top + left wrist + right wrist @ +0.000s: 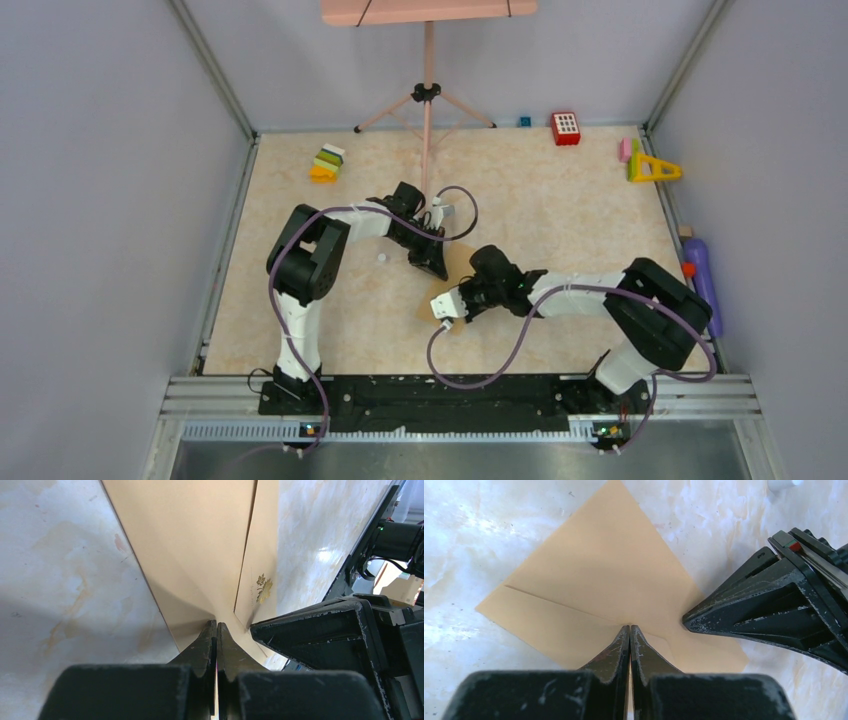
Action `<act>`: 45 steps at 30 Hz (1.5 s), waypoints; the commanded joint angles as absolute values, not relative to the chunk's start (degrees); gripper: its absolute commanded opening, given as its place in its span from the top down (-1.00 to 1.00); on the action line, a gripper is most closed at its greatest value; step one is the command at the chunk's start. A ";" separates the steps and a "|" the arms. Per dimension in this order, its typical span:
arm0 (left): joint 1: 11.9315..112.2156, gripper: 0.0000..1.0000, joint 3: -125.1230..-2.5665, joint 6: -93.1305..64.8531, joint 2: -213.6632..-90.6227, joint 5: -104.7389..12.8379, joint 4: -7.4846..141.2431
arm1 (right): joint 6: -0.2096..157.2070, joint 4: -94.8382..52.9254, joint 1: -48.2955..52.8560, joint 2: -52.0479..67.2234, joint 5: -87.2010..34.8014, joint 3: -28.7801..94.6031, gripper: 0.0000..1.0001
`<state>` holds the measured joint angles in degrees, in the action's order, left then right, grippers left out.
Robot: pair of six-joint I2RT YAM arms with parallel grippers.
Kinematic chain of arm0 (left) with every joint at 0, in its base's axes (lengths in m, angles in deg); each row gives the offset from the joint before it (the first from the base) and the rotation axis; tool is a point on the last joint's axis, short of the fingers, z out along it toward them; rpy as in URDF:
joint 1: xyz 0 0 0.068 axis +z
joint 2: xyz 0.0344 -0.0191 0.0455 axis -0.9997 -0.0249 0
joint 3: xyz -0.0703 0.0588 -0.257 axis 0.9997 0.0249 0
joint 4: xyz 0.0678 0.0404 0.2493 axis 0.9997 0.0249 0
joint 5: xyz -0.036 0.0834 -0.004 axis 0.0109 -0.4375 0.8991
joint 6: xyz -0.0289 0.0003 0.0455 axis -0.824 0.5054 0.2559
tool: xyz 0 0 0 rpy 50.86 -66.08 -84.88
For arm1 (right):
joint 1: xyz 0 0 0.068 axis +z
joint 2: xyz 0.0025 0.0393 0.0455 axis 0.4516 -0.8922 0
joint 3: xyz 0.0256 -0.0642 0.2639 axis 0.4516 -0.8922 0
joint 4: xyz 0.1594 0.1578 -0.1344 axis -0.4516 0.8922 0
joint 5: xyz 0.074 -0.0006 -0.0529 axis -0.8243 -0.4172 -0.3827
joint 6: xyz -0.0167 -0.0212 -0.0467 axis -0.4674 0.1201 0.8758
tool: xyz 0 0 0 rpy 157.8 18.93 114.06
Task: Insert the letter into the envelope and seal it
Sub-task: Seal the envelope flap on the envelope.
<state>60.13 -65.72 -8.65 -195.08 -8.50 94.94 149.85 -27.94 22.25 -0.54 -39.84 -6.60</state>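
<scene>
The brown envelope (594, 575) lies flat on the marble tabletop, its flap seam running across the face. A small gold leaf mark (263, 587) sits beside the seam. My left gripper (216, 625) is shut, with its tips down on the envelope where the flap lines meet. My right gripper (630, 627) is also shut, tips touching the envelope's face close to the left one. Seen from above, the left gripper (437, 266) and right gripper (470, 283) meet over the envelope (457, 262), which they mostly cover. The letter is hidden.
A small white piece (381, 258) lies left of the grippers. At the back stand a tripod (427, 95), a stack of coloured blocks (327, 162), a red block (565, 127) and a yellow triangle (653, 168). A purple bottle (700, 270) lies along the right edge.
</scene>
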 commanded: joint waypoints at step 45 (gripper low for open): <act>54.98 -0.91 -57.44 14.92 -183.85 -13.57 112.82 | 134.44 -2.47 6.38 31.05 -33.88 11.46 -0.44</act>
<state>56.54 -55.90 12.99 -180.87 -12.45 110.22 137.58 0.73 7.06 28.99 -37.04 10.88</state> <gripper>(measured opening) 0.937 0.716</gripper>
